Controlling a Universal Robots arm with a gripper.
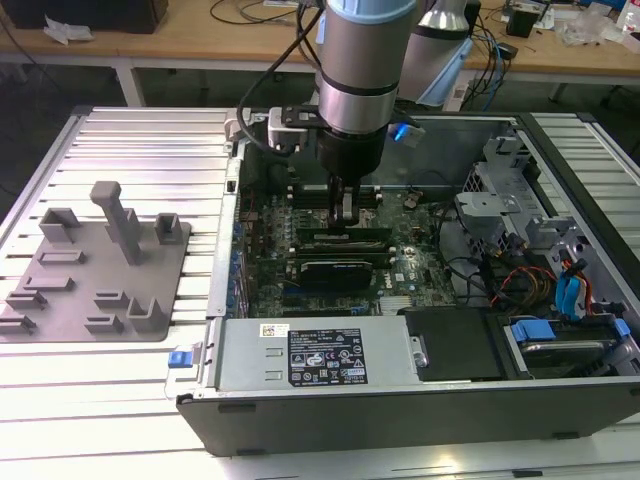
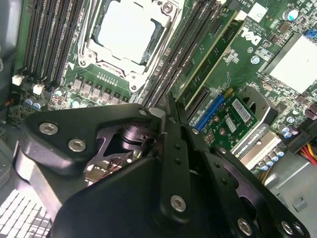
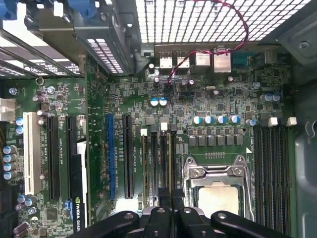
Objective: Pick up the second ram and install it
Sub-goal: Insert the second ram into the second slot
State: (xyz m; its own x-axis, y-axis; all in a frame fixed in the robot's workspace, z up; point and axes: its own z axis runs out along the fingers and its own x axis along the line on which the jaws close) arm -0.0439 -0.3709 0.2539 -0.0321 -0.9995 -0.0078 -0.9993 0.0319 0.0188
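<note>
Exterior view high above; wrist views share motherboard (image 2: 237, 54) (image 3: 198, 99).

Arm (image 1: 357, 60) cut off at exterior view's top edge. In first wrist view, end effector (image 3: 172, 194) body covers near ends of mem slots (image 3: 153, 163) & lower part of CPU socket (image 3: 216, 191). PC case (image 1: 400, 420) runs past exterior view's right edge.

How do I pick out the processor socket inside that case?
Inside the open computer case, find the green motherboard. The processor socket sits between two banks of long black memory slots, near the gripper. It alone is square, with a shiny metal frame.
</note>
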